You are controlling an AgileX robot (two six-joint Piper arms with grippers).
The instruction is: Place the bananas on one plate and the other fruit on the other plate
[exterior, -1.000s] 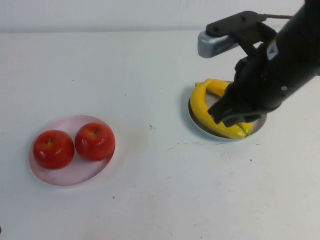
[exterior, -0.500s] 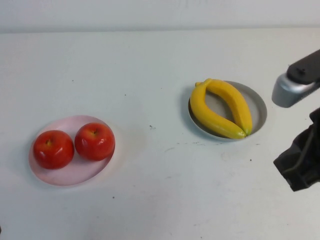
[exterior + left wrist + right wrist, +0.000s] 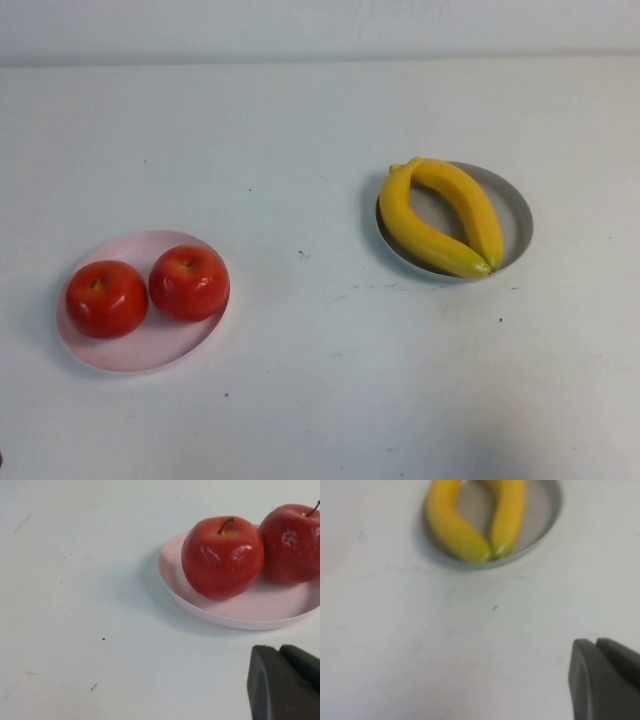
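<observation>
Two yellow bananas [image 3: 415,225] [image 3: 468,208] lie side by side on the grey plate [image 3: 520,215] at right. Two red apples [image 3: 106,298] [image 3: 189,282] sit on the pink plate [image 3: 150,352] at left. Neither arm shows in the high view. In the left wrist view my left gripper [image 3: 279,652] is shut and empty, a short way from the pink plate [image 3: 240,620] and its apples [image 3: 222,557] [image 3: 292,542]. In the right wrist view my right gripper [image 3: 596,645] is shut and empty, drawn back from the grey plate [image 3: 542,515] and the bananas [image 3: 450,527] [image 3: 507,515].
The white table [image 3: 320,380] carries only the two plates. A pale wall edge [image 3: 320,40] runs along the far side.
My right arm has pulled back from over the grey plate, moved right and toward the near side, and left the high view. The bananas and apples have not moved.
</observation>
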